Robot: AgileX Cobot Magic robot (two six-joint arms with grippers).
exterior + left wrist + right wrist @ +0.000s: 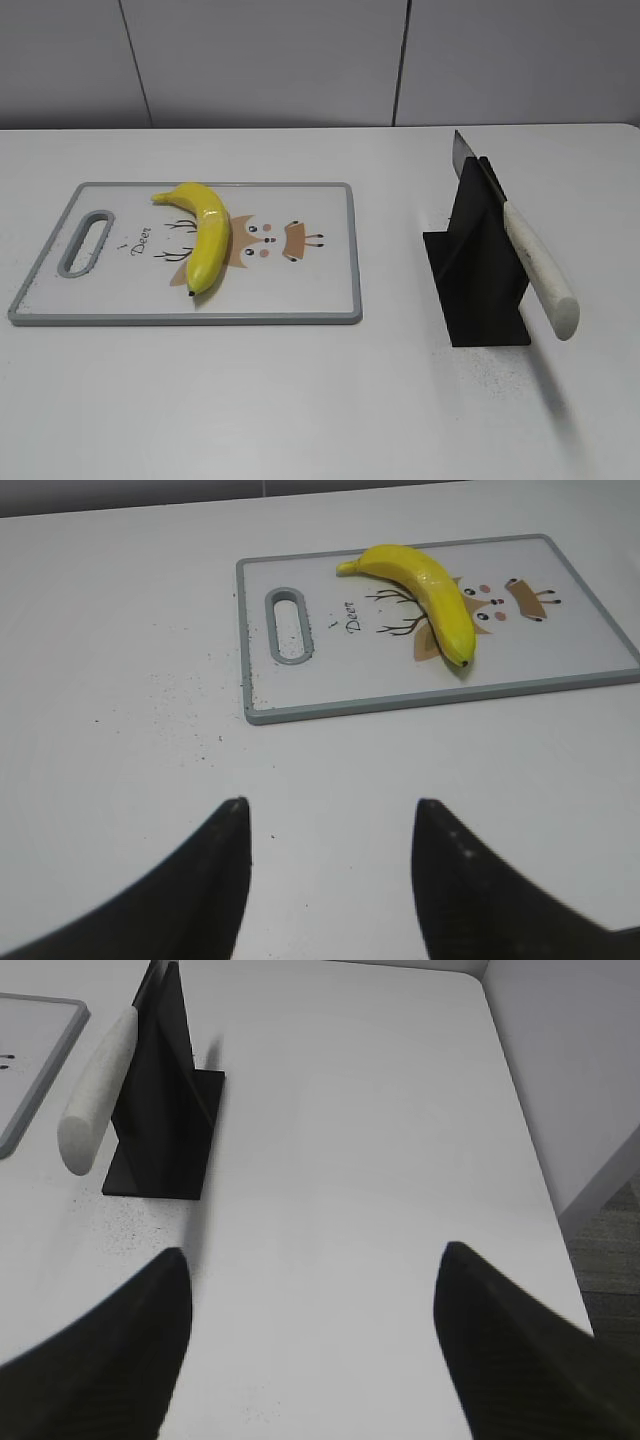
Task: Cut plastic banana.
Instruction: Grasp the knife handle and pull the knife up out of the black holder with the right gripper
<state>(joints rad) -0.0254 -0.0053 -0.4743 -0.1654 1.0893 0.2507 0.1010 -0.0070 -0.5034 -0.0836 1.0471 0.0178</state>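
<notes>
White table (300, 400) | banana (203, 235) loose on board (320, 290) — could roll | knife (530, 260) right of board, racked, ungrabbed | both grippers (330, 825) (312, 1270) spread, empty

We see a lab-style test bench: a bare white table (320, 400) backed by plain grey wall panels (270, 60), behind the cutting board (320, 300).
</notes>
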